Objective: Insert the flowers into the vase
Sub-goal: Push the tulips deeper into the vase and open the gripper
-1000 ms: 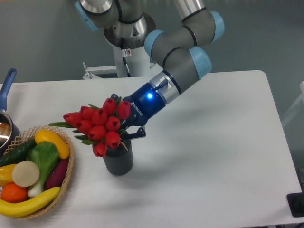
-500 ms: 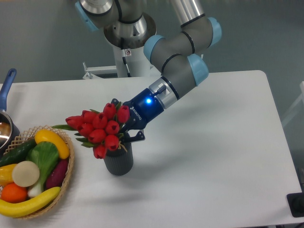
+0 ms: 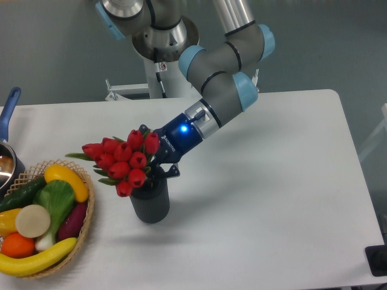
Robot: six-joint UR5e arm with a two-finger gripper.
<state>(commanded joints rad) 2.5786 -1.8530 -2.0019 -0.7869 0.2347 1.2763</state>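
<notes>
The flowers, a bunch of red tulip buds with green leaves, lean to the left over the mouth of the vase. The vase is dark grey and stands upright on the white table. The stems are hidden behind the buds and the gripper, so I cannot tell how deep they sit in the vase. My gripper comes in from the upper right, tilted, and is shut on the flowers at the stem end, right above the vase's rim.
A wicker basket with a banana, cucumber, orange and other fruit and vegetables sits at the left front. A pot with a blue handle is at the left edge. The robot's base stands behind the table.
The gripper and the flowers have shifted slightly left and down, and the arm's wrist has drawn back toward the base. The vase has not moved.
</notes>
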